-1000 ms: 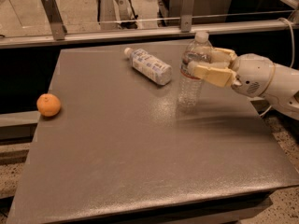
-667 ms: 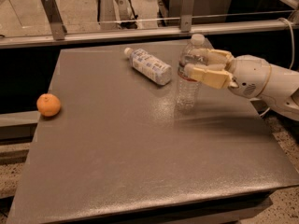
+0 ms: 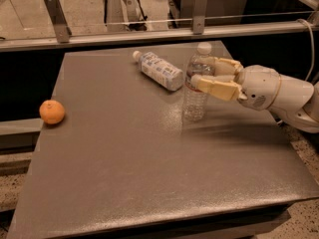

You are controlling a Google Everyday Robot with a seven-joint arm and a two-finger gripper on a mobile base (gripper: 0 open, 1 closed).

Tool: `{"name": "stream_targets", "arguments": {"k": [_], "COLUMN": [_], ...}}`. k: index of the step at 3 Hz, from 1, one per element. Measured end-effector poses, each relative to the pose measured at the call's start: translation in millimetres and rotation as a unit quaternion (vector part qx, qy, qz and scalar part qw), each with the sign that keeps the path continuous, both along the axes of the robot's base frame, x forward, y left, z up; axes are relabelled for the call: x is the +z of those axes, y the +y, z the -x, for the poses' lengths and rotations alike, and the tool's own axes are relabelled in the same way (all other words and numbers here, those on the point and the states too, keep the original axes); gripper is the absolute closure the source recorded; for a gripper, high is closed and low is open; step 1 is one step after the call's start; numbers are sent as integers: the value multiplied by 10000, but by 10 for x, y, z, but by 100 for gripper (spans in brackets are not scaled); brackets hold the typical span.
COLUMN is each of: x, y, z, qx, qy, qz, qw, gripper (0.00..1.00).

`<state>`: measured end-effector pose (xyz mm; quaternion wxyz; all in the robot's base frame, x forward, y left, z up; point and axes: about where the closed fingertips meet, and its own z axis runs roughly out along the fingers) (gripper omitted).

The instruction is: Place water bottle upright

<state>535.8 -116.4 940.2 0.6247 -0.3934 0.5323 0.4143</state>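
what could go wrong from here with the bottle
The gripper is opening around the upright water bottle high, near its shoulder, so a sideways pull on release may tip it. The lying bottle is close beside it; a fall that way could knock it rolling.

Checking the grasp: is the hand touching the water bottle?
Touching. Camera view: the hand, reaching from the right, is opening around the upright water bottle below its cap.

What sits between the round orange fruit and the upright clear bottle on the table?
Nothing: the camera view shows only bare grey table between the round orange fruit and the clear ribbed plastic water bottle, which the gripper is releasing near its top.
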Motion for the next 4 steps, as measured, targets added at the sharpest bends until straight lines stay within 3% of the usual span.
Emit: {"name": "stream_targets", "arguments": {"k": [1, 2, 3, 4], "x": [-49, -67, -150, -294], "y": [15, 10, -196, -713], "z": [23, 32, 68, 78], "qx": [30, 31, -89, -460], "qy": [44, 63, 257, 674], "qz": [-9, -2, 157, 399], "qw": [10000, 10000, 9995, 9959], "gripper": [5, 0, 0, 0]}}
